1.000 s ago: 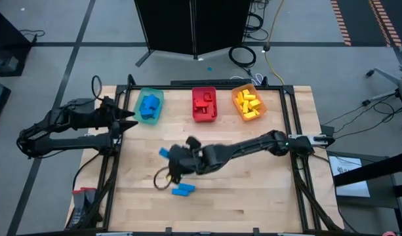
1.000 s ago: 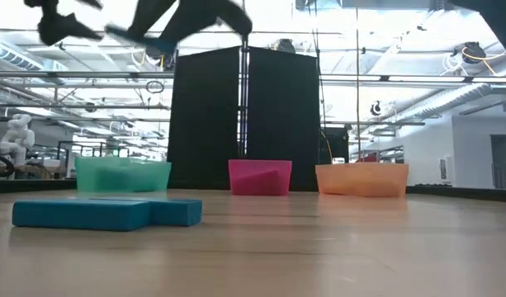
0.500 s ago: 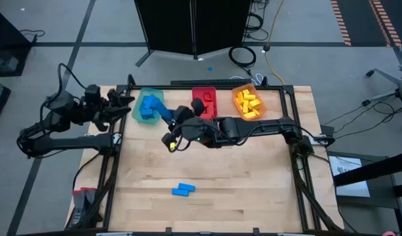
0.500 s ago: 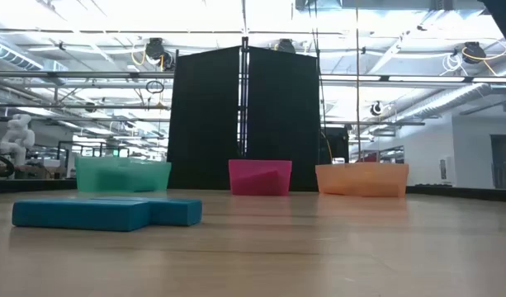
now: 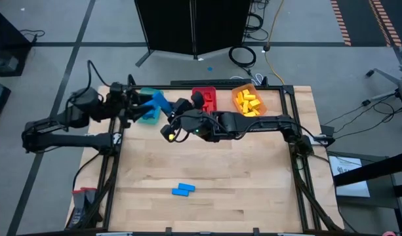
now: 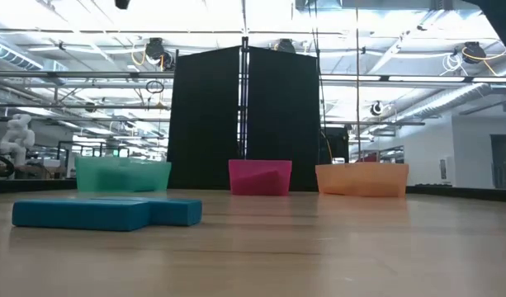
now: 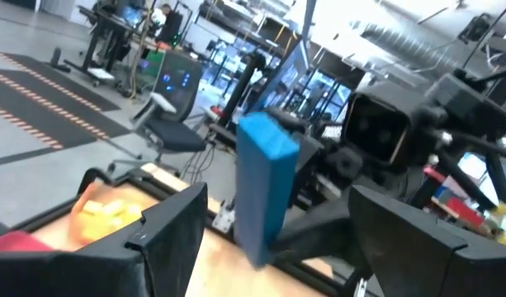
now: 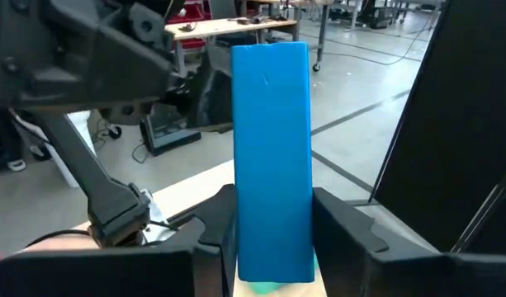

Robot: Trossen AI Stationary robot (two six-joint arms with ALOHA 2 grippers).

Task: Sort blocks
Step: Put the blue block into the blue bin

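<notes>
the right gripper [image 5: 162, 107] has swung from mid-table to beside the teal bin [image 5: 146, 115], clamping a blue block [image 8: 271, 157]; the left gripper [image 5: 134, 103] now faces it, spread wide; a handover seems imminent; two blue blocks [image 5: 183, 189] await sorting.

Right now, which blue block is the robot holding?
Look at the teal plastic bin at the table's back left. Just beside it, the right gripper grips a long blue rectangular block above the table. The two other blue blocks lie flat near the front edge.
</notes>
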